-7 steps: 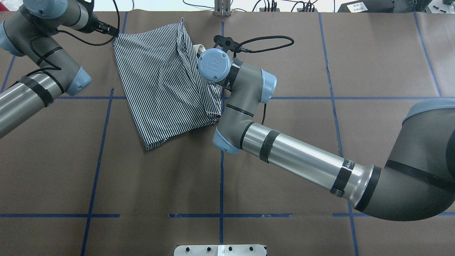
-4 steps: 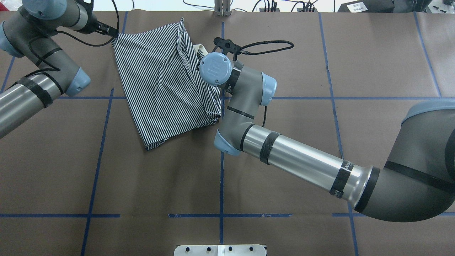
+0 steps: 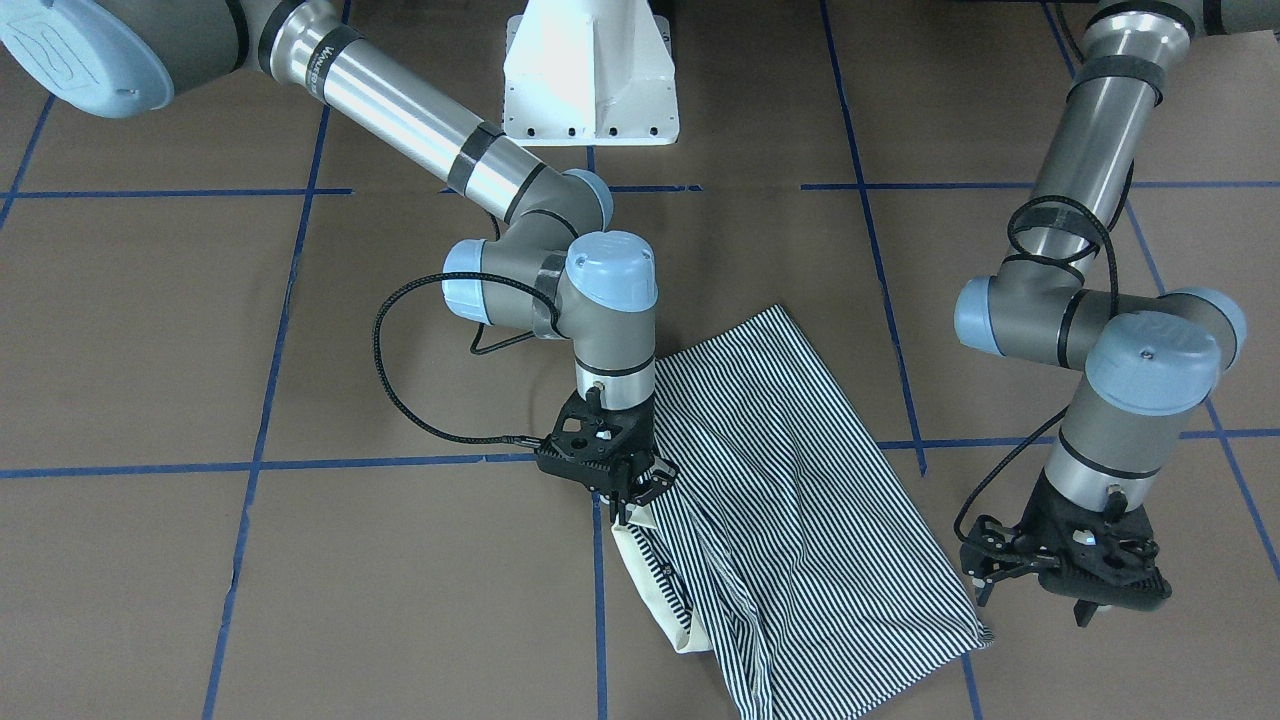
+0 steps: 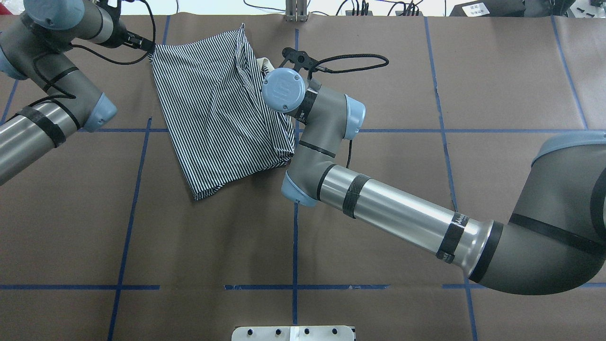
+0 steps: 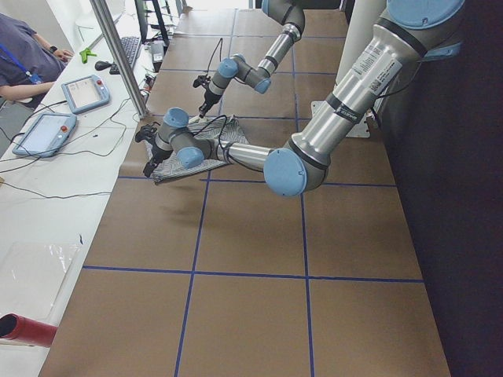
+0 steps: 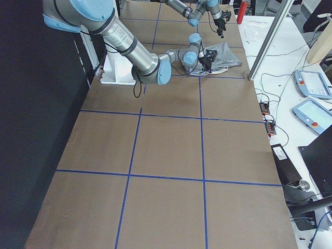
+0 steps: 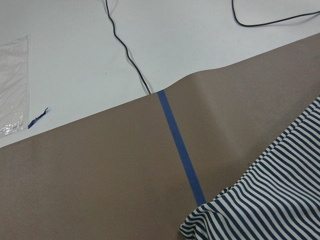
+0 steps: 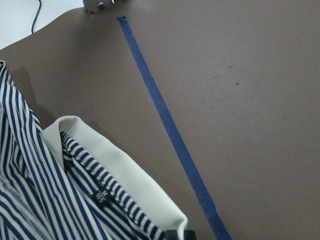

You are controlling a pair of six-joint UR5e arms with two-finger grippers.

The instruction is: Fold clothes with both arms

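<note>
The striped polo shirt (image 3: 800,500) lies folded into a slanted rectangle on the brown table, its cream collar (image 3: 650,585) sticking out at one edge. My right gripper (image 3: 622,510) slants down at that collar edge with its fingers pinched together. In the right wrist view the collar's corner (image 8: 150,200) runs in between the fingertips (image 8: 172,235). My left gripper (image 3: 1035,605) hangs open and empty just beside the shirt's far corner (image 3: 975,632), a little above the table. In the left wrist view only the shirt's striped corner (image 7: 270,200) appears.
The white pedestal base (image 3: 590,90) stands at the robot's side of the table. Blue tape lines (image 4: 294,246) grid the brown paper. Beyond the far edge sit a metal post (image 4: 296,12), cables (image 7: 125,50) and tablets (image 5: 47,129); a person (image 5: 23,55) sits there.
The left arm has barely moved. The right wrist has shifted a little to the left over the collar. The shirt has not moved.
</note>
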